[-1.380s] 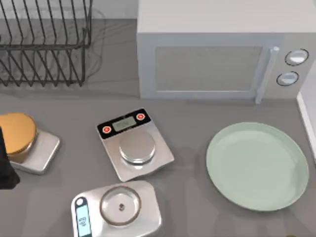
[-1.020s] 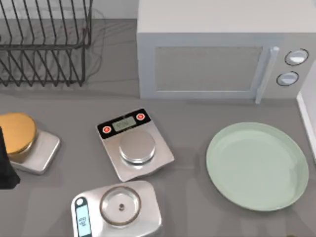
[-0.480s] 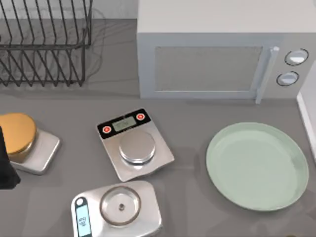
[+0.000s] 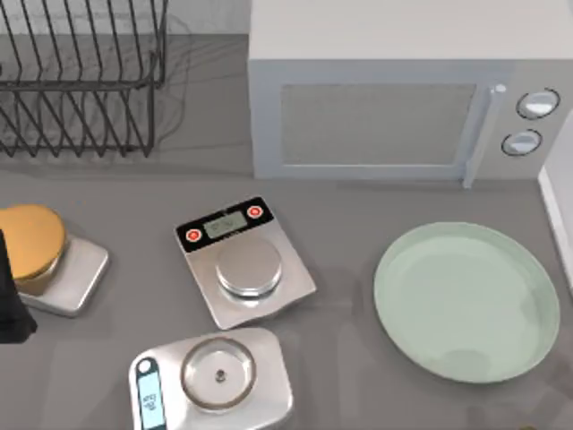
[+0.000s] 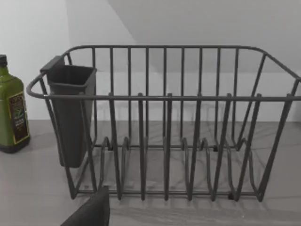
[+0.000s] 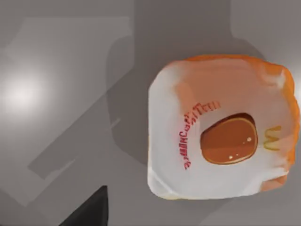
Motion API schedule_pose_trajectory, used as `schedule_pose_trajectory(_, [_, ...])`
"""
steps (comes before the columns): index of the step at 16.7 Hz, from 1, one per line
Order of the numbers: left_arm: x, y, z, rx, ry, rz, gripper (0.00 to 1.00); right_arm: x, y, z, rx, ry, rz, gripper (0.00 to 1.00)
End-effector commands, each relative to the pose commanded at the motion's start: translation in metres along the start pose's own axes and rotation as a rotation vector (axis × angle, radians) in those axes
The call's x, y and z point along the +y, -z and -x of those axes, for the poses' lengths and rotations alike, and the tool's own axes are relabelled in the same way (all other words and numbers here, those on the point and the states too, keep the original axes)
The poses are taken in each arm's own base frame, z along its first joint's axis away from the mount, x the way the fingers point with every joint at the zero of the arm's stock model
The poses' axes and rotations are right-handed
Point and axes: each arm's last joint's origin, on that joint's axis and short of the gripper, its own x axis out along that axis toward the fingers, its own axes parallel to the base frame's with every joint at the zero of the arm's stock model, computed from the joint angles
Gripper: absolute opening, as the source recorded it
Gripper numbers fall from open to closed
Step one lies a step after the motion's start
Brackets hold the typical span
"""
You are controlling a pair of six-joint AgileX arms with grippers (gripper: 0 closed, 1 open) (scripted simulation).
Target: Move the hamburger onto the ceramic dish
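Hamburger wrapper with red lettering, yellow arches logo, gripper states cannot be told

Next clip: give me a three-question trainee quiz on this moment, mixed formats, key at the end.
1. True or false: the hamburger already lies on the ceramic dish.
2. What sits on the steel scale at the table's left edge?
A. golden-yellow domed thing
B. green bottle
C. nothing
3. Fill in: the bottle stands beside the wire ____.

Key: 1 false; it rests on grey table. 2 A. 3 dish rack.
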Motion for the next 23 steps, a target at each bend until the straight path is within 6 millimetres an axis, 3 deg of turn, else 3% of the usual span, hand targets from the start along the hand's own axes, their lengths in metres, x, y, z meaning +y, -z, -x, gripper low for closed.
schedule_pose_trajectory(8, [0.000, 0.000, 0.000, 0.000, 0.000, 0.000, 1.00, -0.002, -0.002, -0.005, 0.022, -0.025, 0.020, 1.00])
schedule_pose_trajectory(17, [0.000, 0.000, 0.000, 0.000, 0.000, 0.000, 1.00, -0.002, -0.002, -0.076, 0.020, -0.022, 0.021, 1.00])
schedule_pose_trajectory(22, [0.000, 0.000, 0.000, 0.000, 0.000, 0.000, 1.00, -0.001, -0.001, -0.080, 0.022, -0.024, 0.021, 1.00])
schedule_pose_trajectory(23, [0.000, 0.000, 0.000, 0.000, 0.000, 0.000, 1.00, -0.001, -0.001, -0.080, 0.022, -0.024, 0.021, 0.92])
